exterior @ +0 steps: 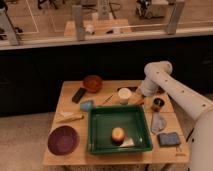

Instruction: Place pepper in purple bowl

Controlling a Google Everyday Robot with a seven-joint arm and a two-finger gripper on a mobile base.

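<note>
The gripper (141, 98) hangs low over the far right part of the worktop (109, 85); whether its jaws are open or closed, I cannot tell. The pepper (135, 102) lies at its 7 o'clock, just beside it, and the white cup (124, 95) stands at 9 o'clock. The purple bowl (63, 140) sits well apart at 8 o'clock, left of the green tray (100, 145), which holds a round fruit (117, 134).

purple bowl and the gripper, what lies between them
In the camera view, the green tray lies between the purple bowl at front left and the gripper by the white cup.
</note>
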